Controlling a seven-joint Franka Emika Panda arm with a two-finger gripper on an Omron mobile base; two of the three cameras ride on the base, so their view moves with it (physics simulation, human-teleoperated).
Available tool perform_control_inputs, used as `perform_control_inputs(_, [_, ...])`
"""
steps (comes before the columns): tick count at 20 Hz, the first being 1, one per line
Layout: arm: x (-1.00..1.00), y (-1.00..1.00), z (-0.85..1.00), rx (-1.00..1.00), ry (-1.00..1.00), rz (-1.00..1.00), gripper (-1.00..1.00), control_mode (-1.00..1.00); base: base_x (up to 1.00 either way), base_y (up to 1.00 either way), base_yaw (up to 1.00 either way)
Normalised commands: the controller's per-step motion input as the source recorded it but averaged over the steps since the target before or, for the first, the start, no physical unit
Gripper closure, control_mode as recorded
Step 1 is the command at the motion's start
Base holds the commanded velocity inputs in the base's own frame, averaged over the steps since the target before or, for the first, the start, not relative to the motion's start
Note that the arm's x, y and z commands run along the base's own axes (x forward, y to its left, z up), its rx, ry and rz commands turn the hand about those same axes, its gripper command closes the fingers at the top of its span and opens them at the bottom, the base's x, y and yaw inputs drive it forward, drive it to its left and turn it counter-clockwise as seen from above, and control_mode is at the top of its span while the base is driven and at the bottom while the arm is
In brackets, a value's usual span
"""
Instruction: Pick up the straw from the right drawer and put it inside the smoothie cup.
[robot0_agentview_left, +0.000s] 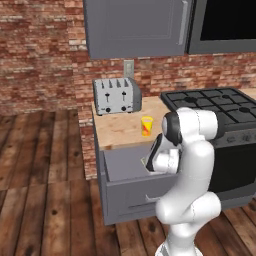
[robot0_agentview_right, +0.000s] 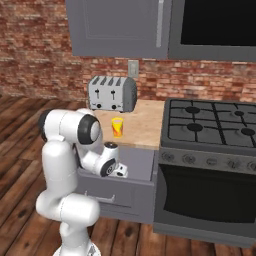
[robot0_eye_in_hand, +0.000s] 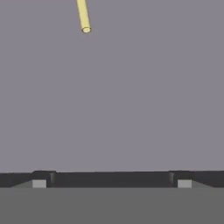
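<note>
Pincer (robot0_eye_in_hand: 111, 179) spread wide over drawer floor (robot0_eye_in_hand: 131, 109), straw (robot0_eye_in_hand: 83, 16) beyond.

Base views flank arm — hand view close.

Bare grey floor of the right drawer (robot0_agentview_left: 120, 162) lies open around the straw (robot0_eye_in_hand: 83, 16).

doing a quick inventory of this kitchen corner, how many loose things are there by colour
yellow: 2, the cup on the counter and the straw in the open drawer
silver: 1, the toaster
total: 3
</note>
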Motion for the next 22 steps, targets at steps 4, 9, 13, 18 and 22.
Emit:
perform_control_inputs(4, [-1.0, -0.29, 0.0, 0.0, -0.03, 0.01, -1.0, -1.0, 0.0, 0.0, 0.0])
perform_control_inputs(9, [-0.91, -0.12, 0.1, 0.0, -0.05, 0.02, -1.0, -1.0, 0.0, 0.0, 0.0])
perform_control_inputs(13, [-0.35, 0.0, 0.42, 0.0, -0.03, 0.06, -1.0, -1.0, 0.0, 0.0, 0.0])
perform_control_inputs(18, [-0.03, 0.0, 0.45, 0.0, 0.0, 0.1, -1.0, -1.0, 0.0, 0.0, 0.0])
perform_control_inputs(22, [0.1, 0.12, 0.38, 0.0, 0.0, 0.08, -1.0, -1.0, 0.0, 0.0, 0.0])
